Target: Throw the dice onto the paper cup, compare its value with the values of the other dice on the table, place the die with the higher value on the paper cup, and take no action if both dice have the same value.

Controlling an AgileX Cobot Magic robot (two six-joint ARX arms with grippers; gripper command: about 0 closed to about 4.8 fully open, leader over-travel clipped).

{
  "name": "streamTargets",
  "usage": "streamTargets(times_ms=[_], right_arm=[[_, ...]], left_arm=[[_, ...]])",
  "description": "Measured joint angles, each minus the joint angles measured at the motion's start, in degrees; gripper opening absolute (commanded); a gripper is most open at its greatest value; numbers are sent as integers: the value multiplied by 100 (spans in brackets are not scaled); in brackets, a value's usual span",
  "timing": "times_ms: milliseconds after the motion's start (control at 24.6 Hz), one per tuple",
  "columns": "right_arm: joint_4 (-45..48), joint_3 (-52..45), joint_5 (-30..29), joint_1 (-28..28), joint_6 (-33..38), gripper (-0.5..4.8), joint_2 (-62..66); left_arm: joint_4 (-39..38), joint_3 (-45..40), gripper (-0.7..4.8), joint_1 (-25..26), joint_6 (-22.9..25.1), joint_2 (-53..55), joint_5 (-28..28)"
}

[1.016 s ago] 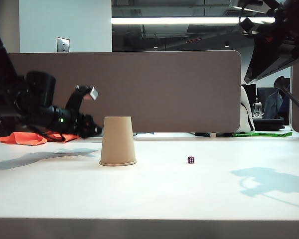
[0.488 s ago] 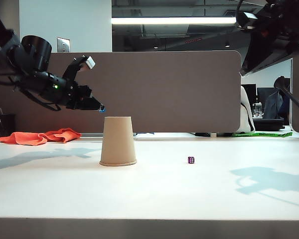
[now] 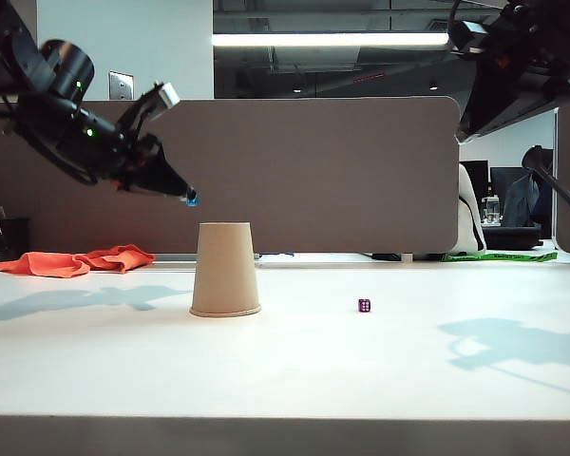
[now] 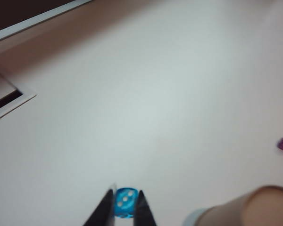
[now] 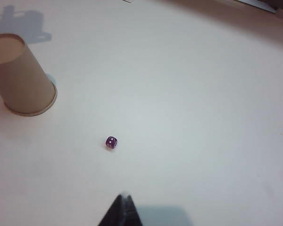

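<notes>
A: Left tool is up in the air on the left side of the table, tilted nose-down toward the cup, and it's clenched on the blue die. You can see the little cube pinched right at the fingertips.

B: Yes, the left wrist view has it too: the blue die sits squeezed between the two dark fingers, a face with white pips turned to the camera.

A: And the paper cup? It stands upside down on the table, wide rolled rim on the surface, flat base up.

B: The die hangs above the cup's top, toward its left edge. There's a clear gap of air between them, no touching.

A: The purple die lies on the table to the right of the cup, well apart from it. Nothing is near it.

B: In the right wrist view the purple die shows pale pips, but I can't read the count. The paper cup is off to one side of it there.

A: The right tool?

B: Held high at the upper right, far from everything. Only its dark tips show in its own camera, pressed together, gripping nothing.

A: An orange cloth lies at the far left edge of the table, behind the arm.
</notes>
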Motion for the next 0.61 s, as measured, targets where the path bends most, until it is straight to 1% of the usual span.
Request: streamTargets(times_ms=[244,366,528,609], right_arm=[[-7,0,0,0,0,-1,0],[-17,0,0,0,0,-1,0],[-26,0,0,0,0,-1,0],[-90,0,0,0,0,-1,-2]], left_arm=[[-575,0,17,-131,527,-256,190],[-1012,0,17,-210,828,-317,271],[-1460,0,18,-369,1106,-328,271],[-1705,0,18,-555,1344,-328,275]])
